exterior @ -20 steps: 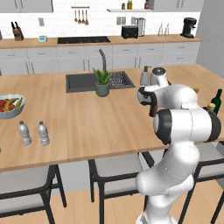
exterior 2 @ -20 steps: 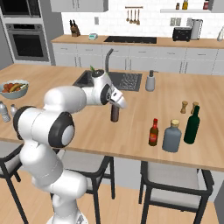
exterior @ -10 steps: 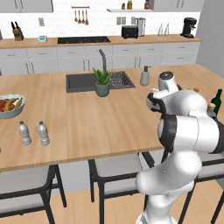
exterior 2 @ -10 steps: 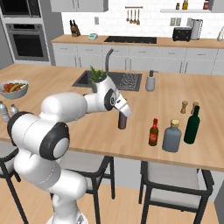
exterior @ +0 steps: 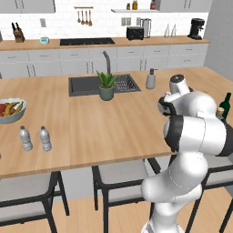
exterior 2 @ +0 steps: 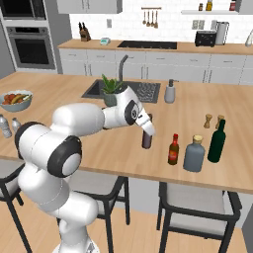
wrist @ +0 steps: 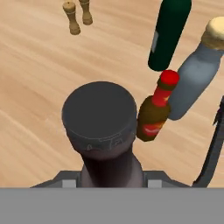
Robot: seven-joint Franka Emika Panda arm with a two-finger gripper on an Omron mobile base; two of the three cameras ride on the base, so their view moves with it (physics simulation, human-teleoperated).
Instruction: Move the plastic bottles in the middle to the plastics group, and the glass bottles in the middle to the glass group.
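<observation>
The tool (exterior 2: 147, 129) is closed around the body of the near-black bottle (exterior 2: 146, 139), with its neck and cap standing up above the fingers. The bottle hangs upright from it, its base at or just above the desk (exterior 2: 99, 143); I cannot tell whether it touches. In the hand view the bottle's dark cap (wrist: 99, 113) sits right in front of the camera.

Just to the right of that bottle, near but apart, stands the brown bottle with the red neck and cap (exterior 2: 173, 149). Close beside it is the squat grey-blue bottle with the tan cork (exterior 2: 194, 154), and next to that the tall dark green wine bottle (exterior 2: 216, 141). That makes three bottles standing in a loose row there, and a fourth in the tool's grip.

Behind them, further in on the desk, are two small wooden shakers (exterior 2: 213, 120).

At the far left end of the desk two small clear plastic water bottles (exterior: 34, 138) with dark grey caps stand side by side, well apart from the tool. Behind them sits one bowl (exterior: 10, 116) holding fruit.

The sink (exterior: 85, 85) is set into the desk, with one potted plant (exterior: 106, 85) at its front edge and one soap dispenser (exterior: 150, 79) off to its right.
</observation>
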